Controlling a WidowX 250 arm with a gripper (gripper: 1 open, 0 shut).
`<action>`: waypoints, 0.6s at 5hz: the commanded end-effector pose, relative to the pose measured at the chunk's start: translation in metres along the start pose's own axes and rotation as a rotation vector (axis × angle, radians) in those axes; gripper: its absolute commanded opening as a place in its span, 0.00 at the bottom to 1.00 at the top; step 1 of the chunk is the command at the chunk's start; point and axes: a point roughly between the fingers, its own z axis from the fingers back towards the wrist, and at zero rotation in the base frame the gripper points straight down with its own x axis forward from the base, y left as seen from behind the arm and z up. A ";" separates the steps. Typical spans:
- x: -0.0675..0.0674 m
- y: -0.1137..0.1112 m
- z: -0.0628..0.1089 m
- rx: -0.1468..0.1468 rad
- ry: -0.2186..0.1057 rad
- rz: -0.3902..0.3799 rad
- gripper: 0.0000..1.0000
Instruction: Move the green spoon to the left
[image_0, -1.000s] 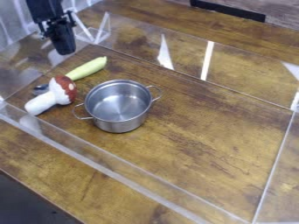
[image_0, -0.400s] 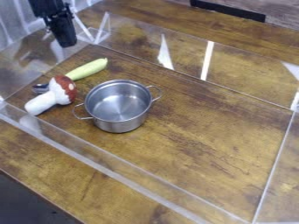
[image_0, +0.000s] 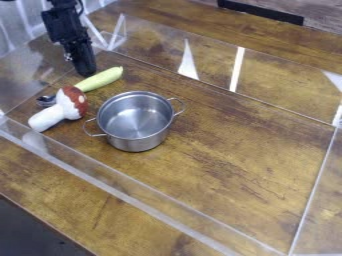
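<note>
The green spoon (image_0: 99, 78) lies on the wooden table with its yellow-green handle slanting up to the right, just behind the pot. Its lower end runs toward the mushroom toy, where a small shiny bit shows. My black gripper (image_0: 79, 67) hangs just above and left of the handle's upper end, pointing steeply down. Its fingers are shut, with nothing between them. I cannot tell whether the tips touch the table.
A round steel pot (image_0: 134, 120) with two side handles stands right of centre-left. A red-capped white mushroom toy (image_0: 60, 108) lies to its left. Clear acrylic walls (image_0: 187, 62) fence in the wooden table (image_0: 241, 150) on all sides.
The gripper rose slightly, then dropped and shifted right, ending closer to the spoon's handle. The spoon, pot and mushroom have not moved.
</note>
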 end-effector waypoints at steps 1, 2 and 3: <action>-0.008 0.000 0.034 -0.083 0.003 0.020 0.00; -0.016 -0.014 0.036 -0.061 -0.002 -0.023 1.00; -0.023 -0.018 0.045 -0.050 0.006 -0.022 0.00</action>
